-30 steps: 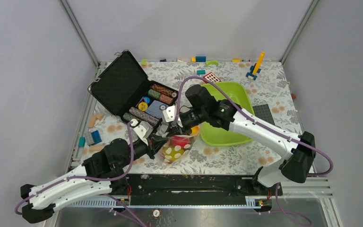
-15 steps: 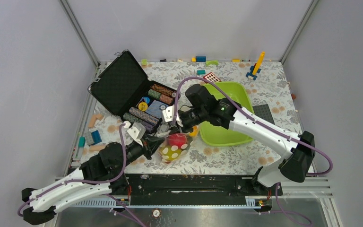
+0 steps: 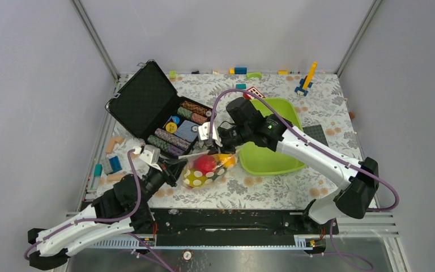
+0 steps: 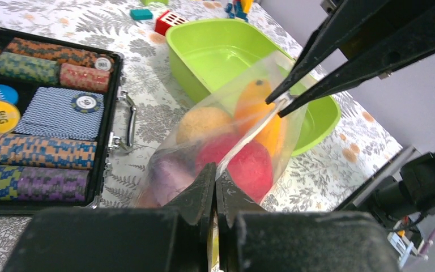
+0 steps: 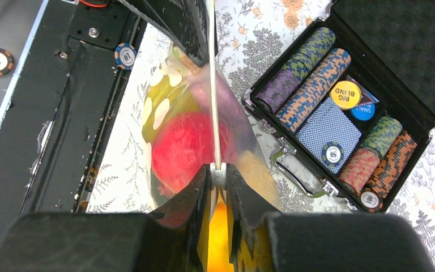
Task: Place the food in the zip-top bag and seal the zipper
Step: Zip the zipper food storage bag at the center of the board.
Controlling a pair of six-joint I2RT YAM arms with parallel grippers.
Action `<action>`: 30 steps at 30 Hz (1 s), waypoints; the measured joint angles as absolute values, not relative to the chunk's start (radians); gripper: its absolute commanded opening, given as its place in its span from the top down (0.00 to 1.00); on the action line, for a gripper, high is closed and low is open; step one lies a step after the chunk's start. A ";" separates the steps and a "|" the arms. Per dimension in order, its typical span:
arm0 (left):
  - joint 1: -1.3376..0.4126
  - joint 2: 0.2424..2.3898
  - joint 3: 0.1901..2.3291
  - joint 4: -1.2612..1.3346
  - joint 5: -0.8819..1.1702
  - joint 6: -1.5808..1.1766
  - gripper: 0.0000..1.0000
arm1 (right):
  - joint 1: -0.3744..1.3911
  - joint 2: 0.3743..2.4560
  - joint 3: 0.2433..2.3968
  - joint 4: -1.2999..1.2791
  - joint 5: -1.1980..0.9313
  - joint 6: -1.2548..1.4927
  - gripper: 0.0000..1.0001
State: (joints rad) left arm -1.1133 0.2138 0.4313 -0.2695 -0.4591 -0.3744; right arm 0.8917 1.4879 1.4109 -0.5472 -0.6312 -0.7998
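Clear, soft plastic with white dots on one face, the zip-top bag (image 3: 199, 177) hung between my two pincers, just off the 8 o'clock side of the lime-green tray (image 3: 263, 161) and over the flowered worktop (image 3: 260, 190). Whether its belly rested on the worktop I could not tell. Inside it I made out the red apple (image 5: 184, 147), the orange mango (image 4: 255, 102), the yellowish ball (image 4: 204, 122) and what looked like the purple eggplant (image 4: 167, 173).

My left pincer (image 4: 216, 177) was clenched on one end of the bag's mouth edge and my right pincer (image 5: 218, 170) on the other. The thin whitish zipper (image 5: 213, 96) therefore ran taut in a straight line between them. Seen from above, its long axis lay from about 8 o'clock at the left pincer to about 2 o'clock at the right one, with the loaded bag sagging toward 6 o'clock beneath it. From the right pincer, the whole length of the strip lay toward 8 o'clock.

A small whitish piece sat right at my right fingertips. It may have been the slider tab, but I could not be sure, nor could I tell whether the strip was already pressed shut. If the tab was there, I judged the right pincer the nearer one to run it down the strip toward the left pincer, which would anchor its end.
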 measured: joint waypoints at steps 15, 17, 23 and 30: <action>-1.118 0.178 0.432 -0.390 -0.793 -0.584 1.00 | 0.844 1.452 1.378 -0.556 -0.575 -0.800 0.95; -1.119 0.170 0.432 -0.410 -0.819 -0.614 1.00 | 0.843 1.448 1.371 -0.556 -0.570 -0.800 0.95; -1.120 0.145 0.434 -0.494 -0.907 -0.712 1.00 | 0.835 1.426 1.353 -0.557 -0.558 -0.800 0.95; -1.120 0.123 0.453 -0.599 -0.993 -0.801 1.00 | 0.796 1.399 1.335 -0.570 -0.539 -0.799 0.97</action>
